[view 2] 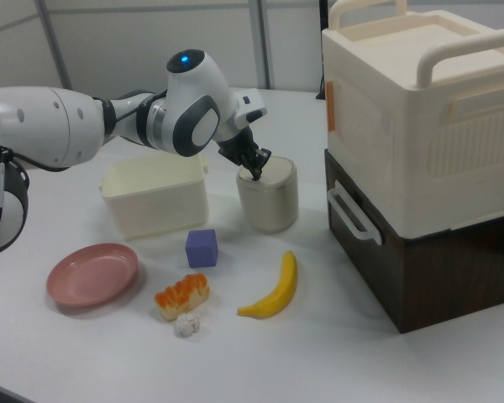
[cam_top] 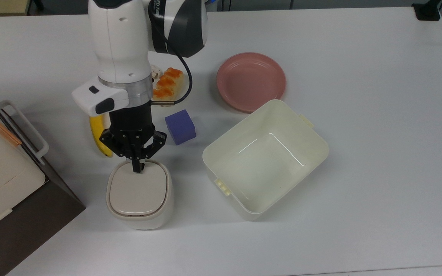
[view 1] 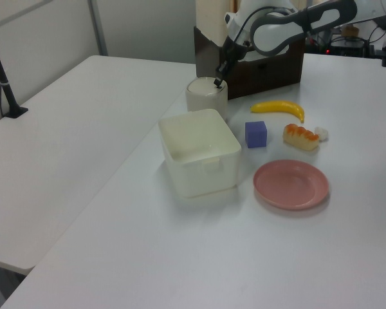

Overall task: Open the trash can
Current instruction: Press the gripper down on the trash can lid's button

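1. A lab or test room — a white robot arm [view 2: 67, 126] works over plain white tables [view 1: 83, 129] pushed side by side.
2. Cables and dark equipment [view 1: 373, 19] crowd the left view's far edge.
3. Partition panels [view 2: 151, 42] stand behind — toy food such as a banana [view 2: 273, 290] lies staged as props.

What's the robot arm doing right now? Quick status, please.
Gripper shut, tip down at the button end of the trash can lid. Lid not yet open. Banana and purple cube lie close behind, not blocking.
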Robot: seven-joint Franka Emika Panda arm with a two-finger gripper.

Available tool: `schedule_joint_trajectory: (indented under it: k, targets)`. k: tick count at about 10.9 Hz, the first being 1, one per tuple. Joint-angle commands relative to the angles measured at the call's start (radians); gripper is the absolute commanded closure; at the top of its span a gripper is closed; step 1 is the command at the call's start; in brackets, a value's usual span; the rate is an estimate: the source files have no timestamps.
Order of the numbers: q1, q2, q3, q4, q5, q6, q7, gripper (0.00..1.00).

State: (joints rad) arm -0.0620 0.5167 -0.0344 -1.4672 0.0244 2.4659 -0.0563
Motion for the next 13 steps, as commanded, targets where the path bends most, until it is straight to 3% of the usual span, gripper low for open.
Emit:
schedule_joint_trajectory:
  k: [1,13]
  targets:
    - [-0.036,0.036,0.053,0.034,0.012,0.016,-0.043,1.00]
    - [-0.036,0.042,0.056,-0.004,0.015,0.068,-0.091,1.00]
